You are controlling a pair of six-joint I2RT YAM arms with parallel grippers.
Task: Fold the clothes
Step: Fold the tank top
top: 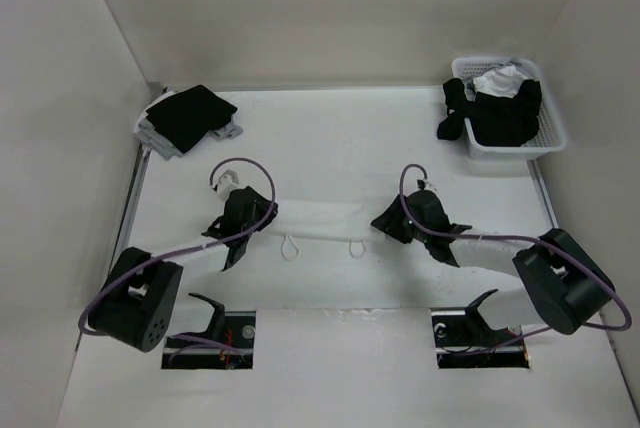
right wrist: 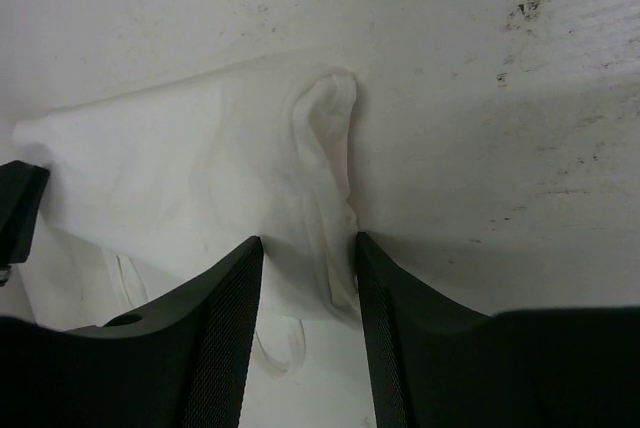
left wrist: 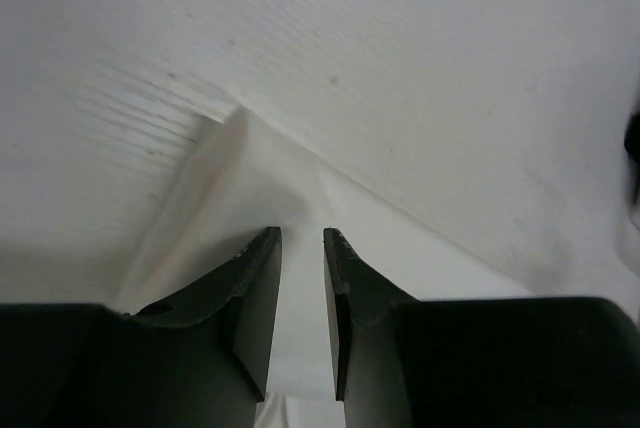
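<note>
The clothes [top: 320,224], a thin white top, lie as a long strip across the middle of the table, with two narrow strap loops [top: 290,247] hanging toward the near edge. My left gripper [top: 243,218] sits over the strip's left end. In the left wrist view this gripper [left wrist: 302,233] is open by a narrow gap, with the white fabric [left wrist: 250,178] lying under and ahead of it. My right gripper [top: 398,223] sits over the right end. The right wrist view shows it [right wrist: 308,238] open, a bunched fold of the fabric [right wrist: 325,148] between the fingertips and not pinched.
A black folded garment on grey cloth [top: 190,118] lies at the far left corner. A white basket [top: 552,128] with black and white clothing stands at the far right. Walls close in the table on three sides. Two openings [top: 210,336] sit at the near edge by the arm bases.
</note>
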